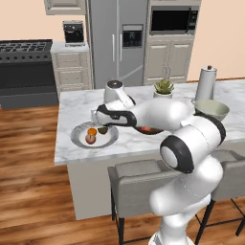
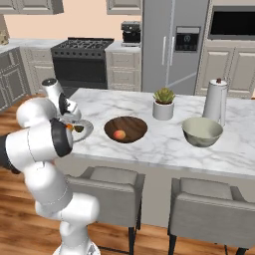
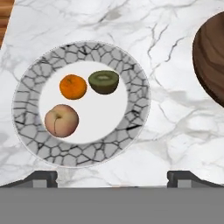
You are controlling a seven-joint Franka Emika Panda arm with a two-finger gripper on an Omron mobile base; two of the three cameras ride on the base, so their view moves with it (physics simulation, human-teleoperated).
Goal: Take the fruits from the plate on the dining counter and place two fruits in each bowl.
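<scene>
The plate [image 3: 81, 151], with a cracked-pattern rim, lies on the white marble dining counter [image 3: 175, 122] and holds three fruits. These are an orange one [image 3: 73, 86], a dark olive-green one [image 3: 104, 82] and a red-pink one [image 3: 61, 120]. My gripper [image 3: 113, 180] hovers straight above the plate's near edge, open, with nothing between its fingertips [image 3: 41, 178]. In the left base view the hand [image 1: 99, 116] hangs over the plate [image 1: 111, 139]. The dark brown wooden bowl [image 2: 130, 123] holds one reddish fruit [image 2: 119, 134]. The pale grey-green bowl [image 2: 201, 131] stands further right, with nothing visible inside it.
A potted plant [image 2: 163, 103] and a tall grey pitcher [image 2: 215, 99] stand at the counter's far side. Two grey stools [image 2: 107, 187] sit below the near edge. The counter's left edge [image 1: 58, 139] runs close to the plate.
</scene>
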